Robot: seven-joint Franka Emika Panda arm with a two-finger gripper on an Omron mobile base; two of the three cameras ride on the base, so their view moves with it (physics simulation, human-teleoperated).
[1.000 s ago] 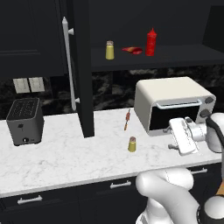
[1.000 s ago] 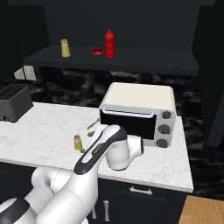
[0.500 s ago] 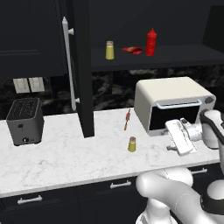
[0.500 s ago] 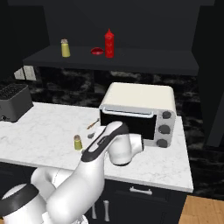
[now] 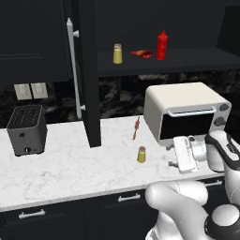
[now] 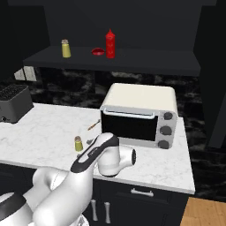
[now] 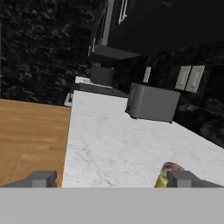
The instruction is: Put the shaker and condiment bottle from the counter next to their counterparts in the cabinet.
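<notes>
The bottle [image 5: 162, 45] already lies on its side on the cabinet shelf [image 5: 187, 63] beside its red counterpart [image 5: 142, 54]. The shaker [image 5: 141, 154] waits on the worktop [image 5: 70, 164] left of the oven [image 5: 185, 110]; the gripper [image 7: 111, 179], jaws open, faces it for pickup.

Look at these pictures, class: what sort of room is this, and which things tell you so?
Most likely a kitchen, a rendered one. A toaster oven and a slot toaster stand on a marble counter over drawers, and a condiment bottle sits on the cabinet shelf.
</notes>
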